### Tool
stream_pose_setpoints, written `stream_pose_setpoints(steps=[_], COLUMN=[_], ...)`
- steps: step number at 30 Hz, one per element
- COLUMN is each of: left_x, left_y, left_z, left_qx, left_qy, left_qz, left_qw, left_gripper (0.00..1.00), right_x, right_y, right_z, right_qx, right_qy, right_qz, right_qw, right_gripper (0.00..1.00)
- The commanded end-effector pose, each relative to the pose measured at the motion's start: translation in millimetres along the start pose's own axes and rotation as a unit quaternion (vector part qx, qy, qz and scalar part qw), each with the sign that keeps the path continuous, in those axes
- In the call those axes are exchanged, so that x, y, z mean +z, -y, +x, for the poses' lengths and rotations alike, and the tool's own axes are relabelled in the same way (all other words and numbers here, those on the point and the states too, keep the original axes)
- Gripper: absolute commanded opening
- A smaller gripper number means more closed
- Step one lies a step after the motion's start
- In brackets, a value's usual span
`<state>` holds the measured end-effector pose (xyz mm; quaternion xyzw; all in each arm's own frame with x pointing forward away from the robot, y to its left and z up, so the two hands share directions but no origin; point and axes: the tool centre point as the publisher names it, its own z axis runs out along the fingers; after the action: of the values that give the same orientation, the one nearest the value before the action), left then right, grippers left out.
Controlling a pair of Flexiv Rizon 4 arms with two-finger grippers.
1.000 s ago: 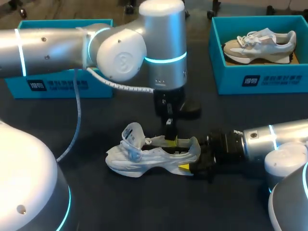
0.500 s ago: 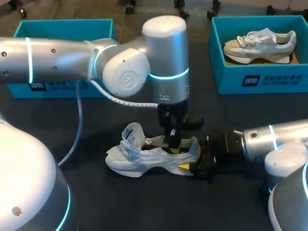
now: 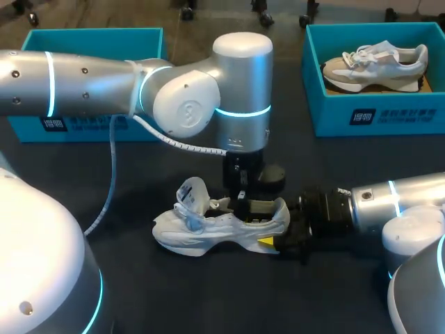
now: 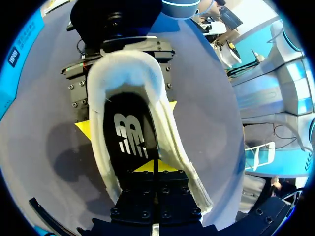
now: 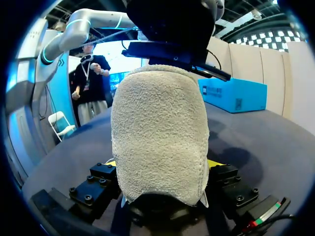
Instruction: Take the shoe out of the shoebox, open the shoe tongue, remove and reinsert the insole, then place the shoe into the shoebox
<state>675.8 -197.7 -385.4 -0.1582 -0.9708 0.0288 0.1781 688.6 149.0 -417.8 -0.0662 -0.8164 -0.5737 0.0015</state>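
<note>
Nearest on the dark surface (image 3: 208,299), the white shoe (image 3: 201,226) is laid on its sole with the toe toward the left. Its heel is clamped from both sides by the right pincer (image 3: 272,233), which comes in level from the right. The tongue (image 3: 192,192) is folded up and forward, so the opening is bared. Just beyond, the left pincer (image 4: 153,167) is lowered from above into that opening. Its yellow tips are drawn together and set on the dark insole (image 4: 129,132), short of the heel cup; whether a fold of the insole is caught between them cannot be told. The step in hand is judged to be the lifting out of the insole. It would be done best if the insole's edge were pinched firmly and then peeled up and back toward the heel in a slow arc, not pulled straight up. The heel should be held fast by the right pincer so that the shoe is not dragged along or tipped. Farthest off, a teal shoebox (image 3: 69,129) is set behind the left arm, its inside largely hidden, and a second box (image 3: 375,115) at far right is filled with a beige shoe (image 3: 375,61).
</note>
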Motion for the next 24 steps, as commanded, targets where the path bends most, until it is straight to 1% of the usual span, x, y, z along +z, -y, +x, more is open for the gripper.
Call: stream_pose_setpoints(steps=[1, 5, 6, 8, 13, 14, 15, 22, 24], left_x=[2, 7, 10, 13, 15, 15, 19, 32, 37], left_y=[-4, -6, -7, -8, -12, -12, -13, -13, -15], left_z=[8.0, 11.7, 10.2, 8.5, 8.0, 8.0, 5.8, -3.3, -5.8], left_qx=[0.003, -0.001, -0.003, -0.006, -0.010, -0.010, -0.014, -0.010, -0.003], left_qy=[0.016, 0.030, 0.025, 0.021, 0.015, 0.015, 0.019, 0.067, 0.097], left_qz=[0.009, 0.017, 0.014, 0.011, 0.015, 0.015, 0.015, 0.008, 0.003], left_qw=[1.000, 0.999, 1.000, 1.000, 1.000, 1.000, 1.000, 0.998, 0.995], left_gripper=[0.00, 0.00, 0.04, 0.20, 0.31, 0.31, 0.35, 0.36, 0.37], right_x=[2, 2, 2, 2, 2, 2, 2, 2, 2], right_y=[1.9, 1.9, 1.9, 1.9, 1.9, 1.9, 1.9, 1.9, 1.9], right_z=[-1.4, -1.4, -1.4, -1.4, -1.4, -1.4, -1.4, -1.4, -1.4], right_qx=[0.000, 0.000, 0.000, 0.000, 0.000, 0.000, 0.000, 0.000, 0.000], right_qy=[0.000, 0.000, 0.000, 0.000, 0.000, 0.000, 0.000, 0.000, 0.000], right_qz=[0.001, 0.001, 0.001, 0.001, 0.001, 0.001, 0.001, 0.001, 0.001], right_qw=[1.000, 1.000, 1.000, 1.000, 1.000, 1.000, 1.000, 1.000, 1.000], right_gripper=[0.00, 0.00, 0.00, 0.00, 0.00, 0.00, 0.00, 0.00, 0.00])
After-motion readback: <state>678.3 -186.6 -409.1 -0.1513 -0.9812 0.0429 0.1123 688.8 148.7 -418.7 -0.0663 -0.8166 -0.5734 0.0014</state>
